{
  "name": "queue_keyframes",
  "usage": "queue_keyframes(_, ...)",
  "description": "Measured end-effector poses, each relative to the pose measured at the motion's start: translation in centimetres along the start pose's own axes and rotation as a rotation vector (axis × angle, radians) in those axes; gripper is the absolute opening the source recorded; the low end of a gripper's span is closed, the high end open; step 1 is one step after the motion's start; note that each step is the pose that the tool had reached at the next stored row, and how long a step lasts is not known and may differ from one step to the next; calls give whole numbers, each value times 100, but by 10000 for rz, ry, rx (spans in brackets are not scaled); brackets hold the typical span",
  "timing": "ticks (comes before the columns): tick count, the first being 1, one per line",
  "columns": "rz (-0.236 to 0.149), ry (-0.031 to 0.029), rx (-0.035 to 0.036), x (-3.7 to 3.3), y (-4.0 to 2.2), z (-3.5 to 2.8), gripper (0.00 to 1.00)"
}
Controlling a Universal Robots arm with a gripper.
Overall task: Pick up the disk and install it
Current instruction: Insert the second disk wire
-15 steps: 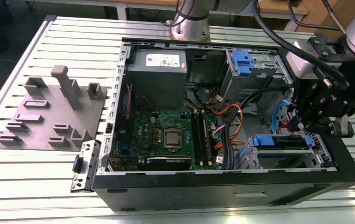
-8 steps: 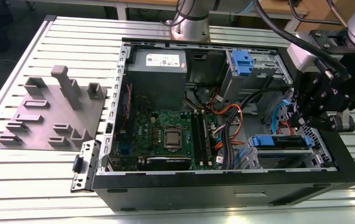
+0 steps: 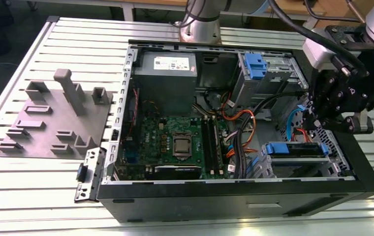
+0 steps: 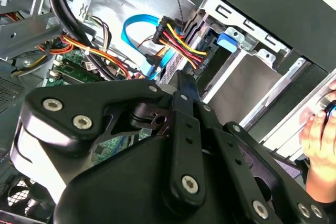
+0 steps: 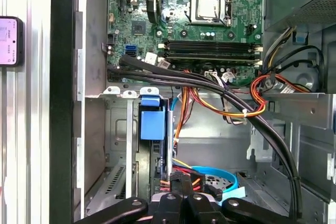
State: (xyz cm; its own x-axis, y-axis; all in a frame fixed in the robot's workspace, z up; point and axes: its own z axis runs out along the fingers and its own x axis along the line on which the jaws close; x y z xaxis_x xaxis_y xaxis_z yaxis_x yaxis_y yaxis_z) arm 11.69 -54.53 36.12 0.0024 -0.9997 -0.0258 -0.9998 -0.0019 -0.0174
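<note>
The disk sits in the lower drive cage of the open computer case (image 3: 239, 196). Its blue end (image 3: 295, 148) faces the motherboard, and the cage hides most of its body. That blue end also appears in the first wrist view (image 5: 153, 121) (image 4: 229, 40). My black gripper (image 3: 317, 120) hangs just above the cage, over the end where the red-yellow power cable (image 4: 176, 38) and the blue data cable (image 4: 137, 27) meet. The fingers (image 5: 181, 184) are pressed together with nothing between them, a short way from the disk's cabled end.
A second blue-tabbed carrier (image 3: 256, 66) stands beside the grey power supply box (image 3: 167, 66). Thick black cables (image 5: 236, 108) cross the case. A grey fixture plate (image 3: 55, 118) lies on the slatted table. A person's hand (image 4: 320, 135) and a phone (image 5: 9, 40) are outside the case.
</note>
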Motion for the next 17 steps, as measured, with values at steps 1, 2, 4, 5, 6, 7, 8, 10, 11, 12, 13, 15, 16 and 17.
queue_keyframes(1,-1,0,0,-64,57,1,11)
queue_keyframes(2,-1,0,0,-67,59,1,11)
queue_keyframes(4,-1,0,0,-75,67,1,11)
queue_keyframes(5,-2,1,0,-82,73,0,11)
queue_keyframes(6,-1,1,0,-84,75,1,11)
queue_keyframes(7,-1,0,0,-87,77,1,11)
queue_keyframes(8,-2,1,0,-91,81,1,11)
queue_keyframes(10,-1,0,0,-96,86,1,11)
queue_keyframes(11,-2,0,0,-101,90,1,11)
queue_keyframes(12,-1,0,0,-104,92,1,11)
queue_keyframes(13,-2,1,0,-106,94,1,11)
queue_keyframes(15,-2,1,0,-114,101,1,11)
queue_keyframes(16,-1,0,0,-117,104,1,11)
queue_keyframes(17,-1,0,0,-120,107,1,11)
